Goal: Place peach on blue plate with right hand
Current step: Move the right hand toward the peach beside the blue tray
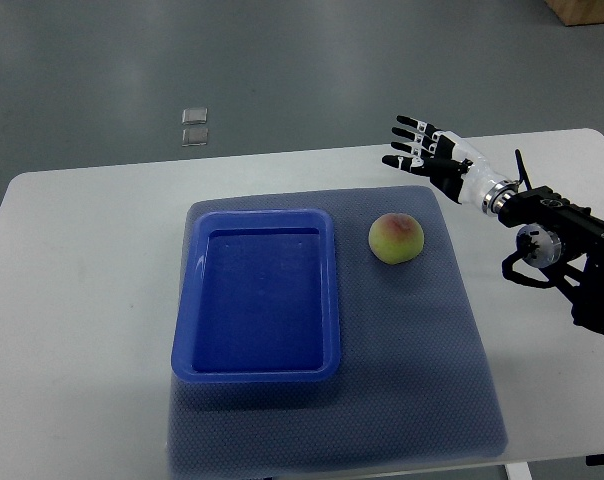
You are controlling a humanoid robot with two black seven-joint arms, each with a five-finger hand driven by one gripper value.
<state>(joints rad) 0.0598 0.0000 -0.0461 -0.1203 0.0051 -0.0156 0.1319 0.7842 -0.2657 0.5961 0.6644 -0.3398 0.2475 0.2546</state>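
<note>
A yellow-green peach (396, 238) with a red blush lies on the grey-blue mat, just right of the blue plate (255, 296), a shallow rectangular tray that holds nothing. My right hand (418, 146) comes in from the right edge and hovers above the table's far side, up and to the right of the peach and apart from it. Its fingers are spread and hold nothing. The left arm is out of view.
A grey-blue mat (432, 370) covers the middle of the white table (82, 300). Two small clear squares (194, 126) lie on the floor beyond the table's far edge. A brown box corner (587, 10) shows at the top right.
</note>
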